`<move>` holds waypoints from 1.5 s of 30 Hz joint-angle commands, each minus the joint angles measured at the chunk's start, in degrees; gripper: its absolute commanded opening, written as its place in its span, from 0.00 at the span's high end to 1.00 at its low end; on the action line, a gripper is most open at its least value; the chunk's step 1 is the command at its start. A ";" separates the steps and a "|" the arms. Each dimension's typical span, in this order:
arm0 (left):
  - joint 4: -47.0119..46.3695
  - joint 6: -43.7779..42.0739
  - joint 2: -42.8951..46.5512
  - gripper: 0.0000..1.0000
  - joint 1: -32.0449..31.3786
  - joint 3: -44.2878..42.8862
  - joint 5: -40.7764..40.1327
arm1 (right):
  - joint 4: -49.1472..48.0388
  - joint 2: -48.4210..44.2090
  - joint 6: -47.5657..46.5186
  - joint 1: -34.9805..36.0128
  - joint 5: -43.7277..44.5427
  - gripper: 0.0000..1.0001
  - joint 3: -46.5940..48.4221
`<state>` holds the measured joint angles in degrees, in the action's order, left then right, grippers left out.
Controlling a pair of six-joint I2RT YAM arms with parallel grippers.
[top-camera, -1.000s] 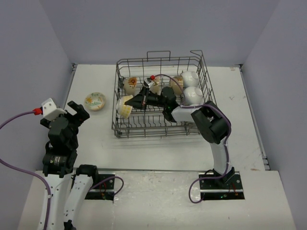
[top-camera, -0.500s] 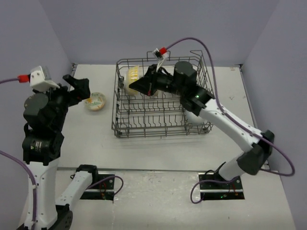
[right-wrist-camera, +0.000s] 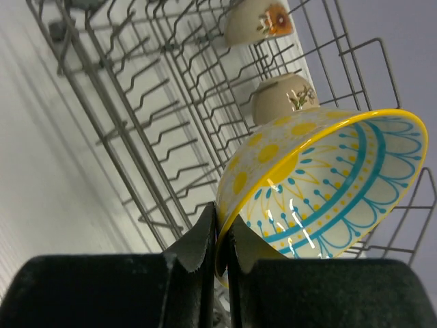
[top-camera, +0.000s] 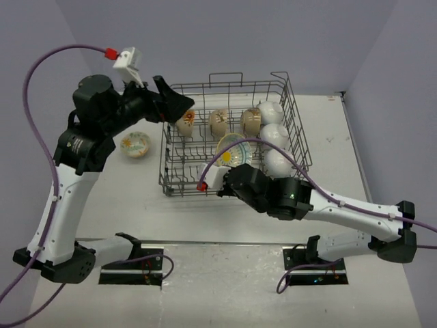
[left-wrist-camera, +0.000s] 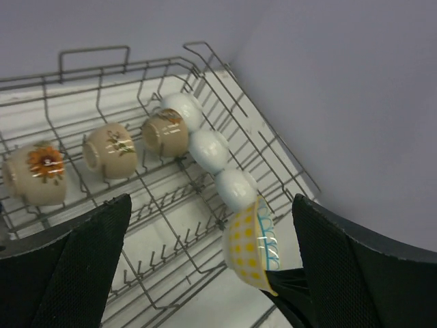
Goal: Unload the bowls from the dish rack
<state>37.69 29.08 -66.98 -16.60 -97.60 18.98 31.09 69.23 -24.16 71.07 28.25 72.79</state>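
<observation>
The grey wire dish rack [top-camera: 295,123] stands at the table's far middle. My right gripper [top-camera: 231,171] is shut on the rim of a yellow bowl with teal lines [top-camera: 233,150], tilted above the rack's front rows. In the right wrist view both fingers pinch that bowl [right-wrist-camera: 328,184] at its rim, the right gripper [right-wrist-camera: 222,239] below it. Three cream patterned bowls [top-camera: 218,121] and three white bowls [top-camera: 274,135] lie along the rack's back and right side. My left gripper [top-camera: 179,108] hangs open over the rack's far left corner; in the left wrist view this gripper [left-wrist-camera: 212,273] has nothing between its fingers.
A cream bowl with a floral pattern [top-camera: 135,144] sits on the table left of the rack. The rack's raised handle loops [top-camera: 225,76] stand up at the back. Grey walls close in the table on the left, back and right.
My left arm rose from low at the near left and swung over to the rack's far left corner. My right gripper carried the yellow bowl from the rack's far left to above its front middle.
</observation>
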 commanded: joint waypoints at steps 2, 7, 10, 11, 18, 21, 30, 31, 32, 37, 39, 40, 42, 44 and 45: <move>6.15 -4.03 -6.14 0.00 -13.17 -4.70 -6.91 | 3.36 -1.98 -11.34 4.42 9.64 1.00 -0.80; 4.95 -4.12 -10.09 0.00 -22.85 0.82 -14.06 | 1.96 -7.96 -15.03 7.15 0.25 1.00 -6.25; 3.53 -4.03 -12.03 0.00 -26.02 1.98 -12.66 | -0.33 -10.95 -16.79 8.03 -4.07 1.00 -9.33; 3.70 -4.03 -12.47 0.00 -27.59 1.80 -13.61 | -0.59 -11.40 -16.88 8.03 -4.25 1.00 -10.03; 7.13 -4.82 -13.70 0.03 -30.51 2.67 -20.74 | 1.60 -12.02 -16.62 8.03 -1.36 1.00 -9.69; 8.45 -5.00 -14.49 0.05 -31.65 2.94 -22.23 | 2.74 -11.14 -16.62 7.95 -0.30 1.00 -8.81; 11.88 -4.56 -14.32 0.21 -33.41 4.26 -26.10 | 3.45 -9.47 -18.02 7.95 2.33 1.00 -7.40; 11.88 -4.47 -14.32 0.22 -33.67 4.35 -25.75 | 3.36 -9.21 -18.29 7.95 2.77 1.00 -7.40; 11.97 -4.47 -14.32 0.23 -33.85 4.52 -25.75 | 3.10 -8.59 -18.72 7.95 4.25 1.00 -7.32; 12.41 -4.12 -14.67 0.22 -34.20 5.23 -25.14 | 1.52 -7.36 -20.39 7.51 5.15 1.00 -6.18; 12.84 -4.12 -14.93 0.28 -34.29 5.40 -25.57 | 0.64 -7.44 -21.36 7.16 5.67 1.00 -6.09; 13.11 -4.12 -14.93 0.32 -34.29 5.40 -26.27 | 0.64 -7.44 -21.45 6.63 5.85 1.00 -5.82; 13.72 -4.03 -15.11 0.43 -34.29 5.67 -27.41 | 0.38 -7.53 -21.28 6.45 5.68 1.00 -5.38; 13.64 -4.03 -15.28 0.53 -34.29 6.02 -28.56 | -0.94 -7.36 -21.71 6.45 4.98 1.00 -5.56; 13.55 -4.12 -15.37 0.59 -34.29 6.11 -28.91 | -1.29 -6.75 -21.72 6.45 4.71 1.00 -5.82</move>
<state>49.06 25.96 -82.19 -51.03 -92.23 -6.48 35.20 62.72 -44.45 77.93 30.11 63.86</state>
